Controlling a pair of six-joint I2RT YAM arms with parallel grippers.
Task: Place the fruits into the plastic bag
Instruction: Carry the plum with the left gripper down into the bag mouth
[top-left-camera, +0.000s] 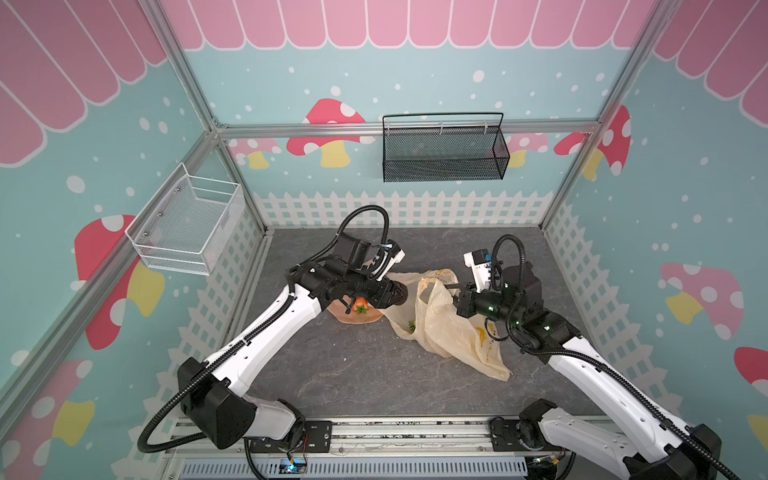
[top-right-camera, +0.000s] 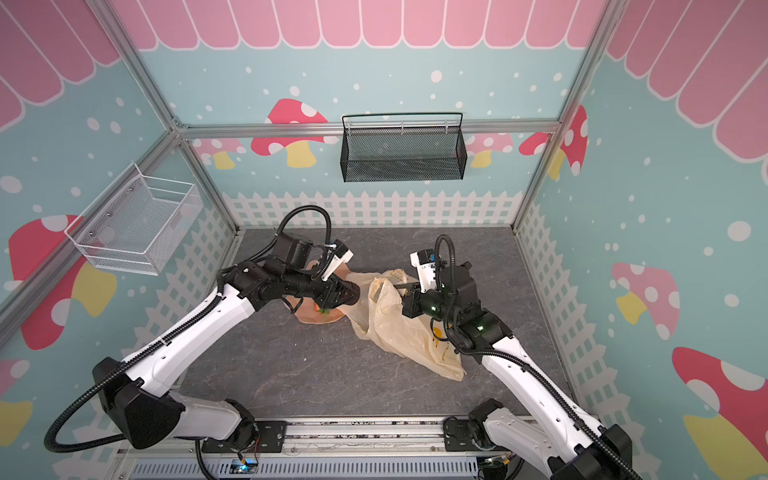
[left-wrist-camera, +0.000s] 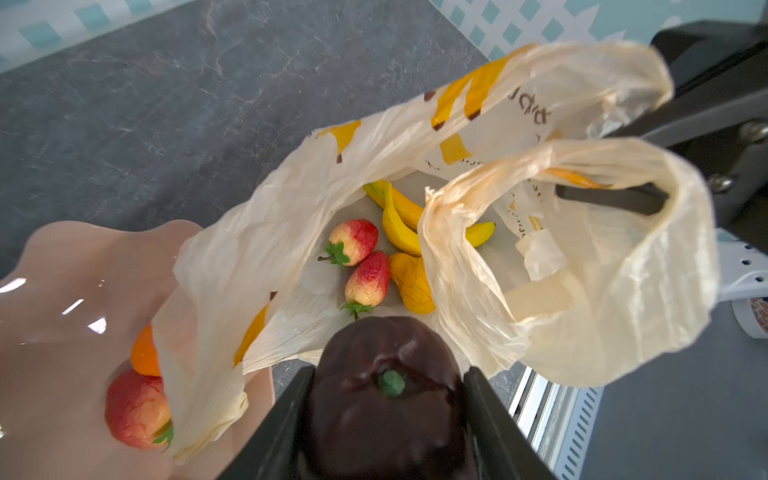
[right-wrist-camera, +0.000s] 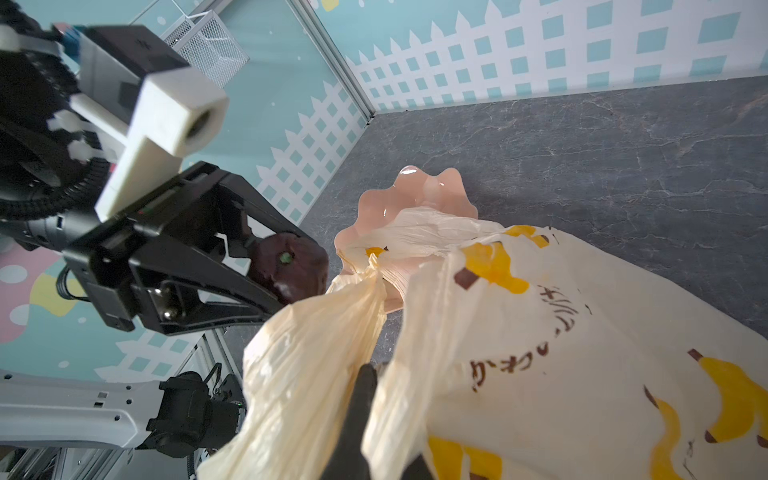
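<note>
Grey stone-look table (top-left-camera: 353, 374) underneath it all, and sprawled across its middle is the plastic bag (top-left-camera: 449, 332), cream and crinkly, closed end lying toward the right arm's base, mouth lifted toward the centre. In the right wrist view the bag (right-wrist-camera: 540, 332) fills the near side, banana prints all over it. Just beside the mouth sits the pink dish (left-wrist-camera: 75, 299), wavy rim, and the bag's edge drapes over part of it.

Now the arms! The left gripper (left-wrist-camera: 388, 374) hangs right at the bag's mouth, above the dish's edge, fingers clamped on either side of a dark maroon fruit (left-wrist-camera: 386, 415) with a little green stem. The right wrist view shows the same grip side-on (right-wrist-camera: 295, 274). The right gripper (right-wrist-camera: 368, 370) has its fingers pressed together and poked through a loop handle, propping the mouth open and up. Whether any film is nipped between them I cannot tell.

Inside the bag, lying on its floor: curved yellow bananas (left-wrist-camera: 399, 224), two strawberries (left-wrist-camera: 355, 241) side by side, and a yellowish-tan piece (left-wrist-camera: 413, 284) touching the nearer one. On the dish, half under the bag's edge, an orange (left-wrist-camera: 145, 353) and another strawberry (left-wrist-camera: 135, 409), touching
</note>
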